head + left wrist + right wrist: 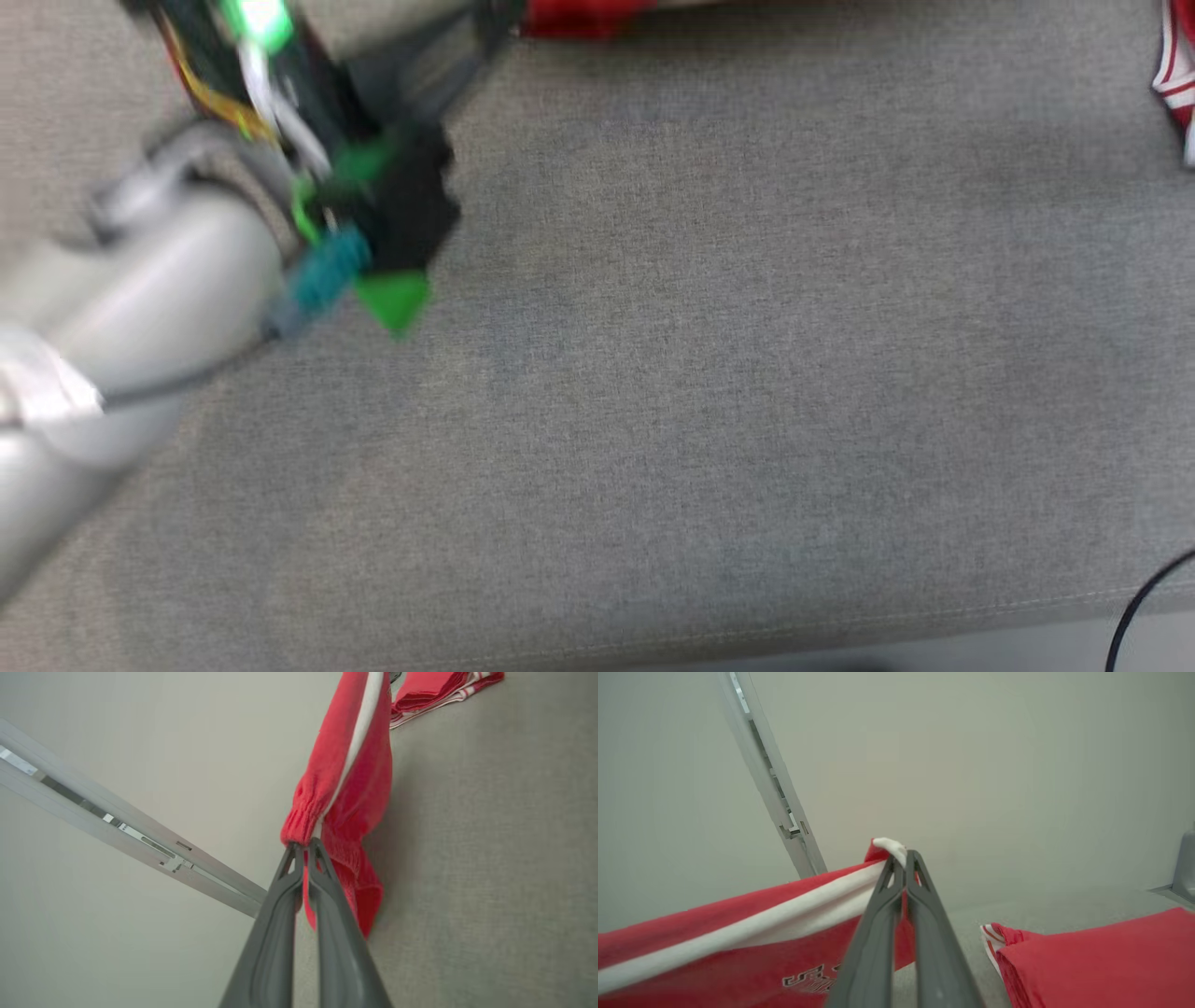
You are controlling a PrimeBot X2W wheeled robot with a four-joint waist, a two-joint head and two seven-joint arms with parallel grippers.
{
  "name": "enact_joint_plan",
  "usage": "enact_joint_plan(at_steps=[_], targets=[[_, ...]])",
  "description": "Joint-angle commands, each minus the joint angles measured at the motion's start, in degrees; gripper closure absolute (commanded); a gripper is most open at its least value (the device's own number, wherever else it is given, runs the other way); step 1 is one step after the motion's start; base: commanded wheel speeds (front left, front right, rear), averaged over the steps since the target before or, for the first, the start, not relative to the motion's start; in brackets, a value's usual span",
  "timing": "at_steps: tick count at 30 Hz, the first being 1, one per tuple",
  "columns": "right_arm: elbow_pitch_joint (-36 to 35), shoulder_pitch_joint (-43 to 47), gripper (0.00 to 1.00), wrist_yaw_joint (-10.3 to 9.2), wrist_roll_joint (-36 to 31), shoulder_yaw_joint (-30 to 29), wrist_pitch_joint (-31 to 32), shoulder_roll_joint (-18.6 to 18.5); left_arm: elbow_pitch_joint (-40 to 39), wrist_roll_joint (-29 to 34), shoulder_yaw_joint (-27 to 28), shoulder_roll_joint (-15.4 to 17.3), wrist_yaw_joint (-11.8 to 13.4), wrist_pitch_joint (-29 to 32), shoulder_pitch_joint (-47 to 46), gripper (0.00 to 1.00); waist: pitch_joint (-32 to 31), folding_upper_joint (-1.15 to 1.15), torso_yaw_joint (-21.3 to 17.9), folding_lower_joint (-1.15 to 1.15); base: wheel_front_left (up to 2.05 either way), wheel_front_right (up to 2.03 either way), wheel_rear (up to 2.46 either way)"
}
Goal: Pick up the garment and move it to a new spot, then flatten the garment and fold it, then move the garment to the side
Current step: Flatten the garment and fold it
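Closest to me, my pale left forearm (121,308) crosses the gray surface (747,373). I see the red garment (345,779) lifted and stretched between left pincer (303,848) and right pincer (903,856), both closed on its edge.

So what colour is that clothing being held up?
The garment is red with a white stripe and dark lettering, clearest in the right wrist view.
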Motion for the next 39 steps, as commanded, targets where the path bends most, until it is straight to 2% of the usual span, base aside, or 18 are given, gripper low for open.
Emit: enact_joint_plan(at_steps=[1,6,12,17,22,25,29,34,39], targets=[[-0.69,3.98,1.0,-0.1,1.07,-1.13,-0.12,0.17,-1.41,-2.57,-0.44,0.76,1.01,0.26,4.44,1.0,-3.26,0.0,0.44,-0.01,0.0,0.0,0.0],[-0.82,17.77,1.0,-0.11,5.33,-2.68,-0.13,1.77,-7.24,-8.82,-5.11,3.58,2.08,4.5,19.3,1.0,-7.39,0.0,-0.96,-0.01,0.0,0.0,0.0],[-1.44,27.83,1.0,-0.17,7.64,-3.59,-0.15,2.71,-12.19,-12.78,-9.71,5.38,2.89,9.99,31.8,1.0,-10.91,0.0,-2.66,-0.01,0.0,0.0,0.0],[-4.29,35.13,1.0,-0.17,8.18,-6.15,0.7,3.21,-16.48,-13.25,-10.77,5.76,3.16,13.83,36.68,1.0,-12.4,0.0,-2.18,-0.01,0.0,0.0,0.0],[-9.13,40.18,1.0,-0.16,7.35,-10.03,5.82,4.76,-21.19,-14.8,-10.15,6.37,4.14,15.76,38.04,1.0,-12.84,0.0,-1.05,-0.01,0.0,0.0,0.0],[-10.06,38.76,1.0,-0.16,6.69,-12.01,9.77,6.38,-21.72,-15.78,-9.05,5.94,4.57,15.16,36.92,1.0,-13.08,0.0,-0.61,-0.01,0.0,0.0,0.0],[-8.52,33.35,1.0,-0.11,4.27,-13.31,14.67,8.77,-19.56,-17.48,-6.75,3.6,4.01,12.53,34.84,1.0,-13.26,0.0,0.28,-0.01,0.0,0.0,0.0],[-4.16,23.55,1.0,-0.09,0.45,-13.66,18.88,10.79,-13.88,-20.8,-3.85,-0.79,1.93,8.94,31.62,1.0,-12.69,0.0,2.49,-0.01,0.0,0.0,0.0],[0.53,14.95,1.0,-0.09,-3.16,-13.94,21.46,10.04,-8.6,-25.26,-1.67,-4.25,-0.61,6.65,28.8,1.0,-11.17,0.0,5.42,-0.01,0.0,0.0,0.0]])
